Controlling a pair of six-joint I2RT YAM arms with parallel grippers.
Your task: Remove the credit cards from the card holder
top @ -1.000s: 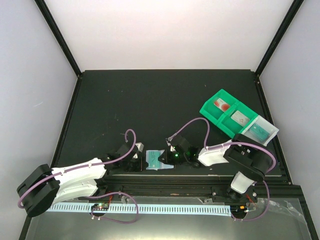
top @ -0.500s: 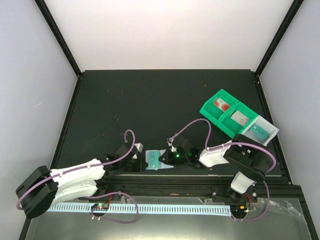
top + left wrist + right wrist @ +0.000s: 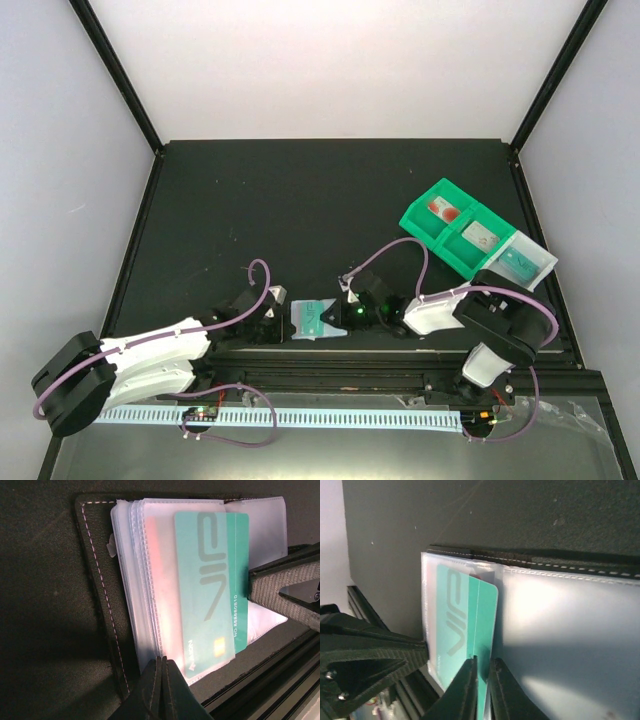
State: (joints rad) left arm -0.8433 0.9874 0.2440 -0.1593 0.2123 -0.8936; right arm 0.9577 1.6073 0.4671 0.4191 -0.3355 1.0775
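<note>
The black card holder (image 3: 300, 325) lies open at the table's near edge, its clear pockets (image 3: 145, 580) up. A teal card (image 3: 207, 590) marked VIP sticks partly out of a pocket toward the right. My left gripper (image 3: 162, 661) is shut on the near-left edge of the clear pockets and also shows in the top view (image 3: 284, 323). My right gripper (image 3: 482, 662) is shut on the protruding edge of the teal card (image 3: 482, 610) and also shows in the top view (image 3: 338, 318). A reddish card shows dimly inside a pocket (image 3: 155, 580).
A green-and-clear compartment tray (image 3: 412, 218) stands at the right. It holds a white card with red marks (image 3: 441, 209), a pale grey card (image 3: 480, 238) and a teal card (image 3: 519, 261). The table's raised front rail (image 3: 400, 352) runs just on the near side of both grippers.
My right gripper has shifted a little to the right with the teal card's edge in it. The left gripper and the card holder have stayed in place.
</note>
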